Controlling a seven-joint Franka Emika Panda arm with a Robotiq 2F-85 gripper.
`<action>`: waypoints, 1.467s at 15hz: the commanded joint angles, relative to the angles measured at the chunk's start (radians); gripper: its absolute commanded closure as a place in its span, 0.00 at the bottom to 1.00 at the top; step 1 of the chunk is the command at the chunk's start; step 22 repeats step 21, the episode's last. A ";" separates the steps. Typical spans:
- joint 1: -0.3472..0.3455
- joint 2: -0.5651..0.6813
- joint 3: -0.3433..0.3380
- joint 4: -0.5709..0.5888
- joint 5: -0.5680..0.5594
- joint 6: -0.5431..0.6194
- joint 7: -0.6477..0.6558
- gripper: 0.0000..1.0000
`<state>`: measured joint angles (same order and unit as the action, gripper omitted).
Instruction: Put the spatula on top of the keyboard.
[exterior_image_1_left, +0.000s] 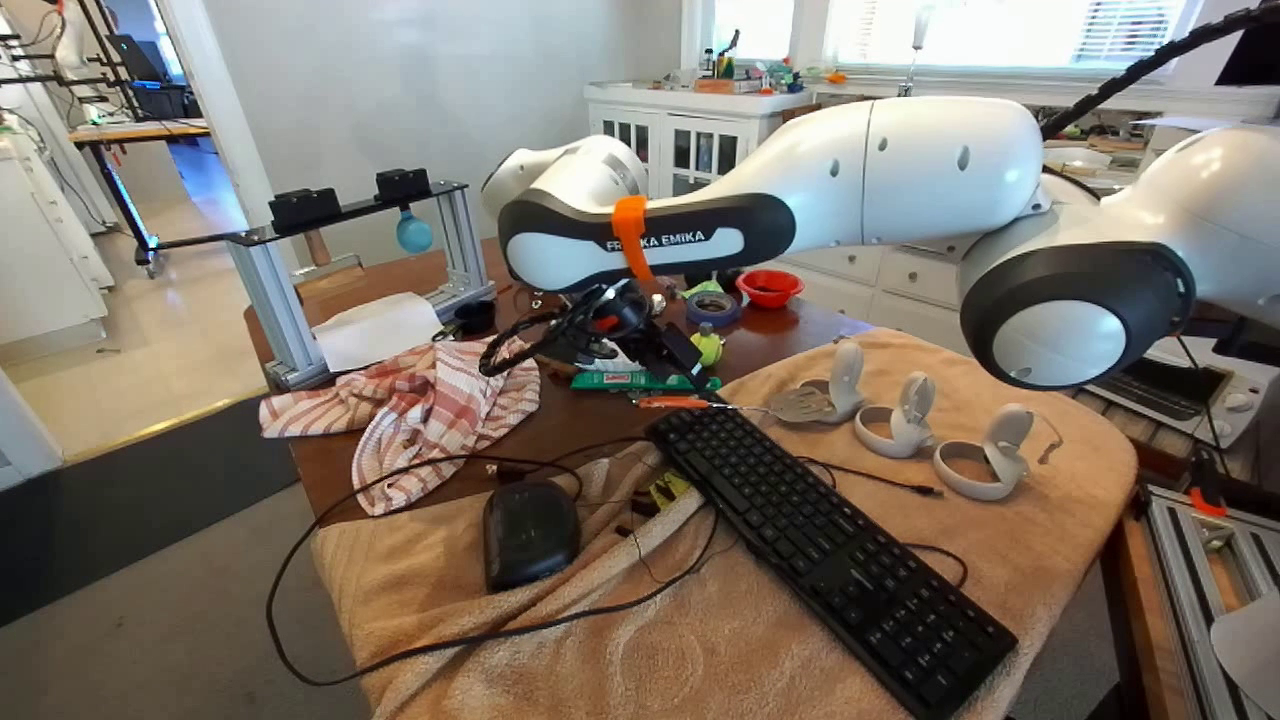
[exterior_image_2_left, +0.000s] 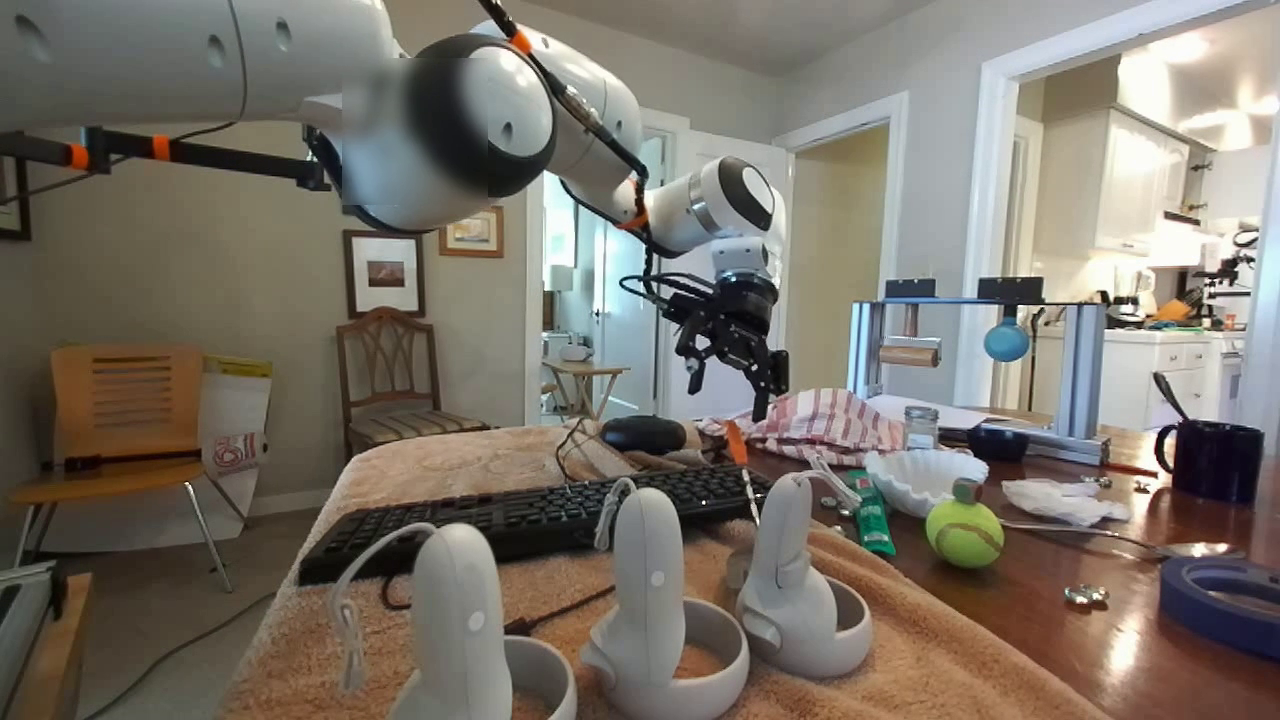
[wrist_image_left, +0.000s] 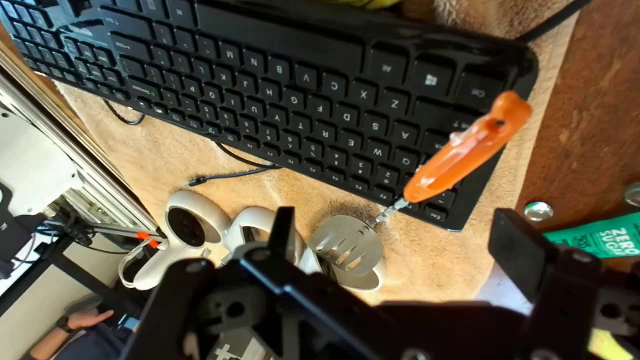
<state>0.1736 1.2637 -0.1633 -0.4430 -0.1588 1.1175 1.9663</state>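
Gripper (wrist_image_left: 393, 220): nearest the wrist camera; its fingers (wrist_image_left: 517, 252) are spread wide apart, and nothing is held between them.
Spatula (wrist_image_left: 425, 182): found at the Esc and Ctrl end of the keyboard (wrist_image_left: 300, 100), placed slantwise across it as viewed from the wrist; its orange handle (exterior_image_2_left: 737, 442) is tilted, the tip raised above the keys in an exterior view. Whether any key is touched cannot be told.
Slotted blade (wrist_image_left: 350, 227): set past the keyboard's edge and seen over the ring of one of three pale controllers (exterior_image_1_left: 848, 368); contact there cannot be made out.
Keyboard: black, laid flat on a tan towel (exterior_image_1_left: 650, 640), its Esc end directed toward the wooden table (exterior_image_2_left: 1020, 600).
Cable (exterior_image_1_left: 870, 473): black, strewn on the towel beside the keyboard.
Controllers: stood in a row on the towel, alongside the keyboard.
Mouse (exterior_image_1_left: 530, 535): black, rounded, rested on the keyboard's opposite side.
Green tube (exterior_image_2_left: 872, 513): lettered ZERO SUGAR, left on the wood near the Esc end.
Tennis ball (exterior_image_2_left: 963, 533): placed beside the tube, near a fluted white bowl (exterior_image_2_left: 915, 480).
Striped cloth (exterior_image_1_left: 440, 400): crumpled at the table edge beyond the mouse.
Metal frame (exterior_image_2_left: 1082, 365): stood farther back, a light-blue round item (exterior_image_2_left: 1006, 341) hung from its bar.
Mug (exterior_image_2_left: 1218, 460): dark, with a utensil (exterior_image_2_left: 1168, 395) stood in it.
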 joint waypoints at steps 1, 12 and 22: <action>0.026 -0.051 0.012 0.000 -0.009 0.000 -0.075 0.00; 0.046 -0.216 0.090 -0.008 0.112 -0.112 0.038 0.00; 0.044 -0.225 0.089 -0.011 0.110 -0.105 0.041 0.00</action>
